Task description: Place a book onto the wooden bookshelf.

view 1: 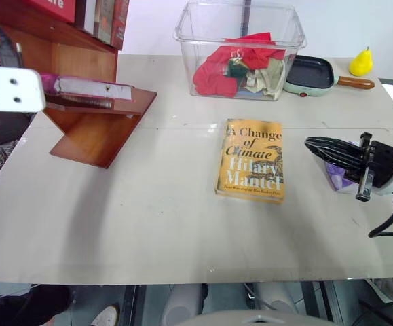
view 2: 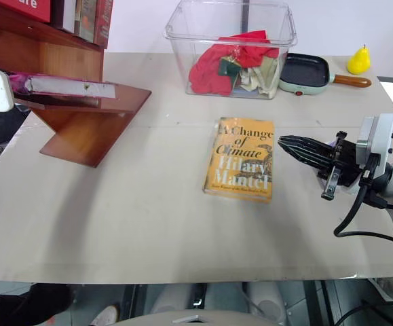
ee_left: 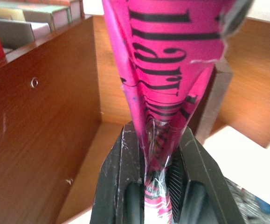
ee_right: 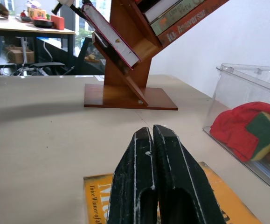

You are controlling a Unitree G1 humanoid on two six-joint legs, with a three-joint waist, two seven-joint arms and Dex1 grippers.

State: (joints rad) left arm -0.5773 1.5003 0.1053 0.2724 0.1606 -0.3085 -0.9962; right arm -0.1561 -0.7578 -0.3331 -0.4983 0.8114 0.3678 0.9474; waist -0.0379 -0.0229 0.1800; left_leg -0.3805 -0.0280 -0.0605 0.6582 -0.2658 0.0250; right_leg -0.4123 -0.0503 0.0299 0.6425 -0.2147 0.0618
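— Left tool (ee_left: 159, 186)?
— Clamped on the pink book (view 1: 91, 88), at ten o'clock, lying across a ledge of the wooden bookshelf (view 1: 98, 129).
— Right tool (view 2: 298, 149)?
— Pressed together, empty, hovering at three o'clock beside the yellow-orange book (view 1: 252, 159) on the surface (view 1: 148, 224).

book (view 1: 91, 89) on wooden bookshelf (view 1: 94, 132) ledge, bin (view 1: 240, 47) right of it
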